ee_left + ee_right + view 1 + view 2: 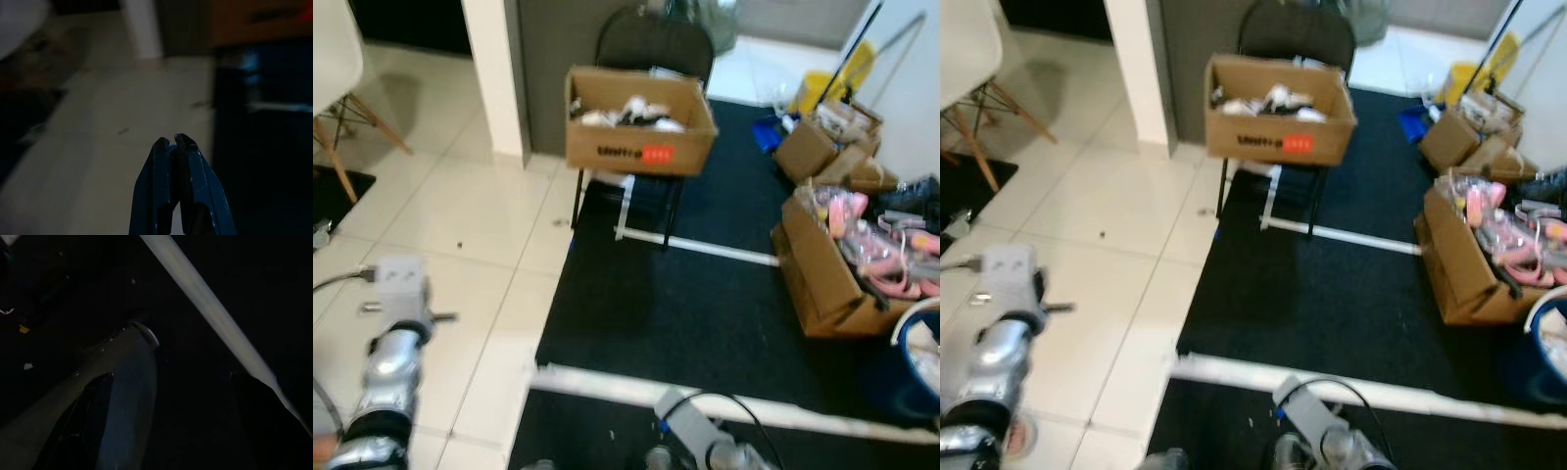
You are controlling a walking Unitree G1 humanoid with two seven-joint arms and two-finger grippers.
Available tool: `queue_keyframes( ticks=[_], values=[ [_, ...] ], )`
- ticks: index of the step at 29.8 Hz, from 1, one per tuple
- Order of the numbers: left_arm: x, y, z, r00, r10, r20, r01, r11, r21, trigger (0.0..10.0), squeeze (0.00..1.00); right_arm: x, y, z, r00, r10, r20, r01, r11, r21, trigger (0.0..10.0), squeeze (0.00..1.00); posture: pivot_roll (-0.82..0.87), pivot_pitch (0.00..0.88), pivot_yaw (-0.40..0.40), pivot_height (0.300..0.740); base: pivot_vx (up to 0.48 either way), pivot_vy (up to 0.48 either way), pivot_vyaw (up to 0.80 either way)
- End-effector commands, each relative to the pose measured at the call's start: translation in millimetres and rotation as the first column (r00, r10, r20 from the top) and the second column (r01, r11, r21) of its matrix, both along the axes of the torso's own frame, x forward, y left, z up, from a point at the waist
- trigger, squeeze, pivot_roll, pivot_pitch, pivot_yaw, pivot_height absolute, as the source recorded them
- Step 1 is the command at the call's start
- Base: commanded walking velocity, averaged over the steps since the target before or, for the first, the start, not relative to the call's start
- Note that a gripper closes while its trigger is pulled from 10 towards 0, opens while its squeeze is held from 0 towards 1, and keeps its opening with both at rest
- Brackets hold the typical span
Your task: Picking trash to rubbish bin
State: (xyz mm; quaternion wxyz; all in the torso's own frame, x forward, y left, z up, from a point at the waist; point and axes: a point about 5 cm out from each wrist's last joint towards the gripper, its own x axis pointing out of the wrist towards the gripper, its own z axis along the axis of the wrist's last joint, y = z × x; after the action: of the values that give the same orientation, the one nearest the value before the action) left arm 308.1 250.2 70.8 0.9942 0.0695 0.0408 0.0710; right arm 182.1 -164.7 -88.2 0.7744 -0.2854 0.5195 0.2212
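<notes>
Left gripper [177, 142], pinched closed and empty, hangs over tile; right gripper's state unclear. Walking risks snagging white strip [724, 403].

A silver, rounded left arm [393, 364] with a black band and a pale grey box-shaped wrist block is seen, a black cable is looped over the grey right arm [690, 423], and the fingers [188, 181] are dark and tapered.

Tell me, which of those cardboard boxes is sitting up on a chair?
The cardboard box with the red label, resting on the black chair; the other boxes stand on the dark carpet.
</notes>
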Motion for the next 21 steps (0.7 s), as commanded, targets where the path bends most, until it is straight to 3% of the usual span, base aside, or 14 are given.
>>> queue_keyframes(
  ticks=[1,3,8,21],
  values=[
    [9.6,-41.6,8.5,0.989,-0.136,0.056,0.139,0.990,-0.034,10.0,0.00,-20.1,-9.0,-8.1,0.997,-0.004,-0.076,0.002,1.000,-0.029,10.0,0.00,0.10,0.137,-0.023,0.740,0.341,0.000,-0.77],
    [12.6,-61.2,13.0,0.979,-0.183,0.086,0.187,0.981,-0.048,10.0,0.00,-20.1,-9.0,-8.2,0.997,-0.009,-0.071,0.007,1.000,-0.027,10.0,0.00,0.10,0.137,-0.023,0.740,0.341,0.000,-0.61],
    [12.1,-77.2,12.0,0.972,-0.212,0.096,0.218,0.974,-0.059,10.0,0.00,-20.4,-8.5,-8.3,0.997,-0.006,-0.074,0.004,1.000,-0.024,10.0,0.00,0.10,0.139,-0.023,0.740,0.340,0.000,-0.09],
    [5.6,-52.2,16.9,0.983,-0.171,0.070,0.172,0.985,-0.008,10.0,0.00,-19.6,-6.3,-8.1,0.997,0.008,-0.077,-0.010,1.000,-0.022,10.0,0.00,0.11,0.130,-0.018,0.740,0.341,0.000,0.00]
  ],
)
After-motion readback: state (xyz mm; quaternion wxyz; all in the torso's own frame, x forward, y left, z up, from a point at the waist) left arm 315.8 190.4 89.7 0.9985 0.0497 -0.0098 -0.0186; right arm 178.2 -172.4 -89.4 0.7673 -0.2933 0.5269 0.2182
